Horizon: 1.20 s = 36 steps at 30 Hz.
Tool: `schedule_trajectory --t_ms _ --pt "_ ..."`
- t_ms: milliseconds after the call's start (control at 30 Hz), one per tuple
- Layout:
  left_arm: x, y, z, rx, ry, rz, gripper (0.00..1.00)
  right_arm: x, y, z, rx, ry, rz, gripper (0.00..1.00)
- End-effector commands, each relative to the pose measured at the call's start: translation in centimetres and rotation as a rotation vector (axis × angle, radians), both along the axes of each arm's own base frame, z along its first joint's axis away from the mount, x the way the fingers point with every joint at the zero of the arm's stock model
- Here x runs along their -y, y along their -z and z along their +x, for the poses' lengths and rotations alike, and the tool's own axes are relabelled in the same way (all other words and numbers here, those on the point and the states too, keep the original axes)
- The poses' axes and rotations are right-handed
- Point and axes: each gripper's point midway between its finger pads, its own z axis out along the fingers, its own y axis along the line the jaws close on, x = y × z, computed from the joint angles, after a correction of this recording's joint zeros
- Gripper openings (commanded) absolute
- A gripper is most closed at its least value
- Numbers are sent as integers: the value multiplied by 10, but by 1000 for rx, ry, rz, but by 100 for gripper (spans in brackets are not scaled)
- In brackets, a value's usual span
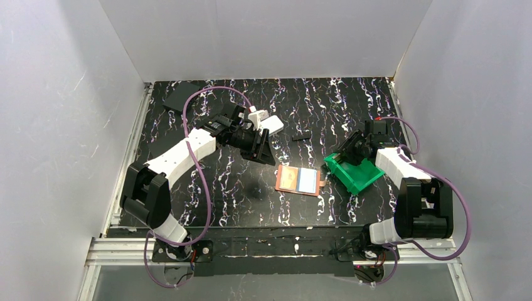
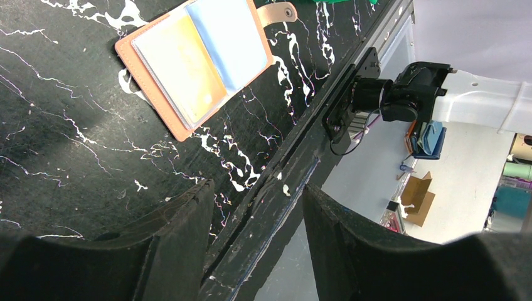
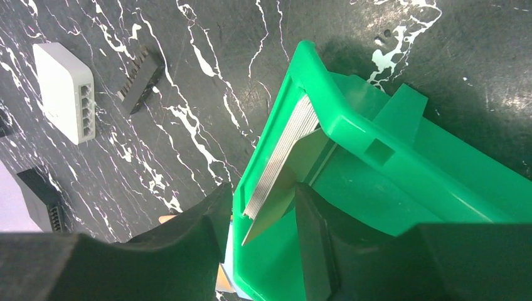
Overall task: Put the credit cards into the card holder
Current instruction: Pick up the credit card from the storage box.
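Your orange-brown leather card holder [image 1: 300,180] is lying open mid-desk [image 1: 238,204], left jaws are hanging half-open and empty, and right jaws are straddling the grey card stack [image 3: 282,147] plus the green plastic bin [image 3: 401,166] wall, can't tell if they're gripping.

The card holder [image 2: 197,63] lies open on the black marbled table [image 2: 63,157], its yellow and light-blue panels facing up and its snap tab [image 2: 281,11] sticking out. The left gripper [image 2: 257,189] hangs with its jaws apart and nothing between them. An arm base [image 2: 401,94] sits past the table's edge.
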Motion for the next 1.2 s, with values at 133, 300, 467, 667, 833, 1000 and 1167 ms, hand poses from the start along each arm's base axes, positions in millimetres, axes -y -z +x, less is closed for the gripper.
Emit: schedule_trajectory --t_ms 133,300,467,667,833,1000,1167 --pt "-1 2 -5 -3 21 1 53 4 -15 7 61 32 -6 45" --pt "-1 3 -5 -4 22 1 53 6 -17 6 60 47 -11 33" --pt "0 4 -5 -9 24 -1 53 7 -17 4 46 58 -9 22" --pt "0 4 -6 -11 27 -4 53 8 -20 1 42 84 0 7" --pt "0 4 -6 -13 27 -6 53 14 -32 -5 35 109 -25 1" --pt "0 5 -5 -13 23 -1 53 20 -58 -7 66 63 -90 1" --pt "3 14 -5 -52 21 0 54 11 -117 2 240 -122 -304 1"
